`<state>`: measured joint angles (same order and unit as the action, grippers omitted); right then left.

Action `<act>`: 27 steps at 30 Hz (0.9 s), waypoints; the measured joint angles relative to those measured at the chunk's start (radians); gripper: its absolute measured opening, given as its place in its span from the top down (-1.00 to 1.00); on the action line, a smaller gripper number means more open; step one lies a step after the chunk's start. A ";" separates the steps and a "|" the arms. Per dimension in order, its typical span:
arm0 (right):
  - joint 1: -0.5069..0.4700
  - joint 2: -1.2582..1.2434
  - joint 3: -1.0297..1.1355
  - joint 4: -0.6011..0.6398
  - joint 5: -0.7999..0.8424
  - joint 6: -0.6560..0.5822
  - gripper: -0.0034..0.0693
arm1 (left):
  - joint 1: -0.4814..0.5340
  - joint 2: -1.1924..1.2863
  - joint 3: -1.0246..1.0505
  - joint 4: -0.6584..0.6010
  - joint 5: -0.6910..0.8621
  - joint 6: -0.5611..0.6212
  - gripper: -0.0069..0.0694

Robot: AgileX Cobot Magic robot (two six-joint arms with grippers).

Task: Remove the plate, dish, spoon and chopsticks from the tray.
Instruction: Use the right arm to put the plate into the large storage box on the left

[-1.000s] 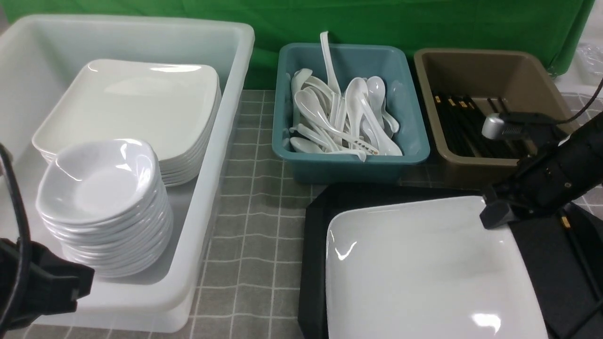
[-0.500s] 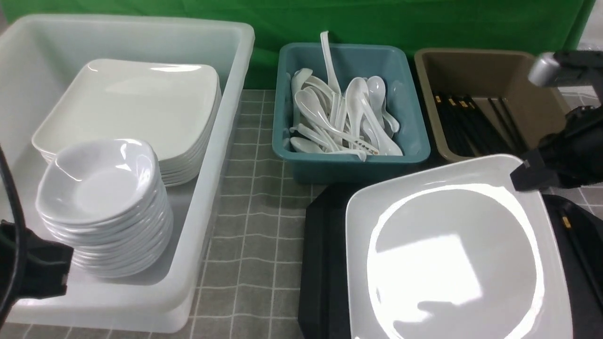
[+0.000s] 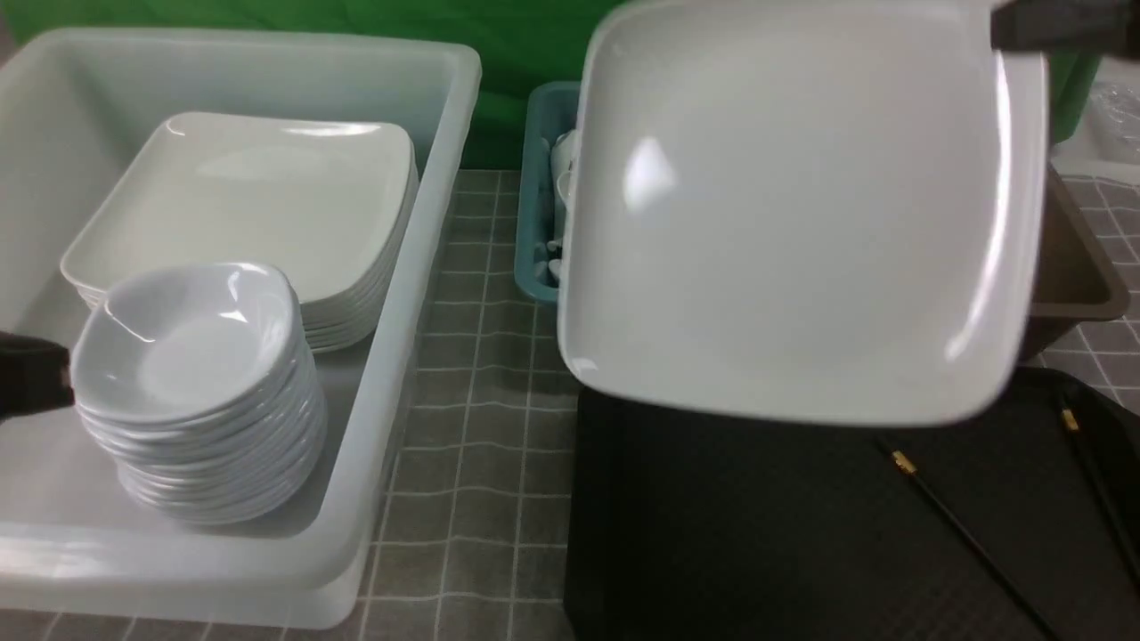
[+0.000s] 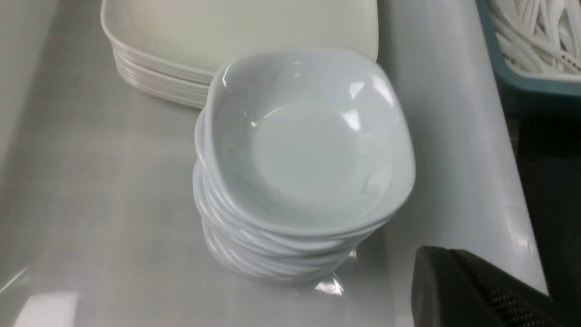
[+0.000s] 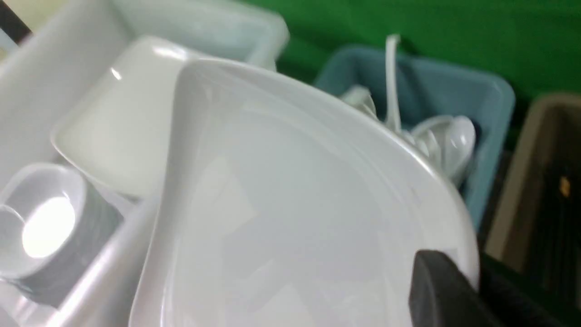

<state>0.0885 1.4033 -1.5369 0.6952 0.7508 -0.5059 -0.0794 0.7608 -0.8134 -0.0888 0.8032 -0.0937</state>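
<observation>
My right gripper is shut on a corner of the large white plate, holding it tilted, high above the black tray. In the right wrist view one dark finger presses on the plate's rim. Two black chopsticks with gold bands lie apart on the tray. The plate hides the spoon in the front view. Small white dishes stand stacked in the white bin. My left gripper hovers beside that stack; only one finger shows.
The white bin at the left also holds a stack of large plates. A teal bin of white spoons and a brown bin stand behind the tray, mostly hidden by the plate. Grey checked cloth covers the table.
The right gripper has lifted the plate off the tray. One chopstick that lay under it now shows. The left gripper has risen beside the dish stack.
</observation>
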 joint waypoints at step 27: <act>0.558 0.824 -0.653 0.085 -0.778 0.120 0.76 | 0.003 0.000 0.000 -0.031 -0.079 -0.120 0.80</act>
<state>0.6467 2.2272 -2.1898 0.7804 -0.0268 -0.3859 -0.0764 0.7608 -0.8134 -0.1195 0.7241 -0.2133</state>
